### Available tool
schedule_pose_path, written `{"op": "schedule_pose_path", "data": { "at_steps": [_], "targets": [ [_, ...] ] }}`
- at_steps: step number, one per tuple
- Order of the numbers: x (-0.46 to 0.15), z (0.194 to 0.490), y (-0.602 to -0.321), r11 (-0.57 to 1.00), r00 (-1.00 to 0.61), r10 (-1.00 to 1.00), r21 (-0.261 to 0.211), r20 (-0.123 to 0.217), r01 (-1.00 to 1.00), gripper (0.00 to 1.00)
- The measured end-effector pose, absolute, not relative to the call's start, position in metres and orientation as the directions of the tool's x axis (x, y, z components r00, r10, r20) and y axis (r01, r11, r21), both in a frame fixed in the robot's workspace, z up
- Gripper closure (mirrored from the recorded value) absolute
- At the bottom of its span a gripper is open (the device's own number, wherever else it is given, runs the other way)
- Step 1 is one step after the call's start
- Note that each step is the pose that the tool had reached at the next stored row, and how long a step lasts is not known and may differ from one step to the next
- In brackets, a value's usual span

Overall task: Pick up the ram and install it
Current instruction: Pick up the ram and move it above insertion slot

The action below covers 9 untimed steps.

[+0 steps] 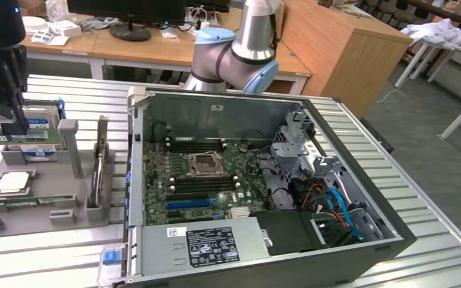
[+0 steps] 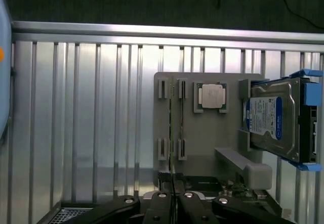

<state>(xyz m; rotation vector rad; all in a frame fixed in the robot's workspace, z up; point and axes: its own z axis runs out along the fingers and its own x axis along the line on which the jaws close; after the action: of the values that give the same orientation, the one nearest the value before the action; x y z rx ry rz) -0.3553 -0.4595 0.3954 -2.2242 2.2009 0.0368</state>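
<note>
Scene: open computer case (image 1: 271, 180) lying on a ribbed metal table (image 1: 54, 264), with a gray parts tray (image 1: 46, 198) beside it on the exterior view's left.
Arm: silver and blue robot arm (image 1: 235, 54) rises behind the case. Its black gripper (image 1: 12, 126) hangs at the far left of the exterior view, above the tray.
Hand state: clenched. In the wrist view the two fingers (image 2: 164, 183) are pressed together with the thin ram stick between them.
Ram: green stick (image 2: 175, 115) held in the gripper's fingers above the tray. In the wrist view it runs in line with the closed fingertips, beyond them. In the exterior view another stick sits at the near end of the tray (image 1: 29, 203).
Tray contents: square processor chip (image 2: 211, 96) in the pocket next to the other ram stick. Past it is a blue-labelled hard drive (image 2: 271, 120) held in blue brackets.
Case inside: green motherboard (image 1: 206, 174) with an empty-looking processor socket (image 1: 201, 162). Black memory slots (image 1: 202, 146) sit on both sides of the socket, and I can't tell if any stick is seated in them.
Gripper to ram: holding it.
Background: wooden desks (image 1: 335, 42) and a monitor base (image 1: 130, 33).
</note>
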Motion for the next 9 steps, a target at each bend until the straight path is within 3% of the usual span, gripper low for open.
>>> {"op": "schedule_pose_path", "data": {
  "at_steps": [9],
  "targets": [
    [-0.3458,0.3954,-0.4595,-0.011,0.010,-1.000,0.008,-0.025,-1.000,0.88]
  ]
}}
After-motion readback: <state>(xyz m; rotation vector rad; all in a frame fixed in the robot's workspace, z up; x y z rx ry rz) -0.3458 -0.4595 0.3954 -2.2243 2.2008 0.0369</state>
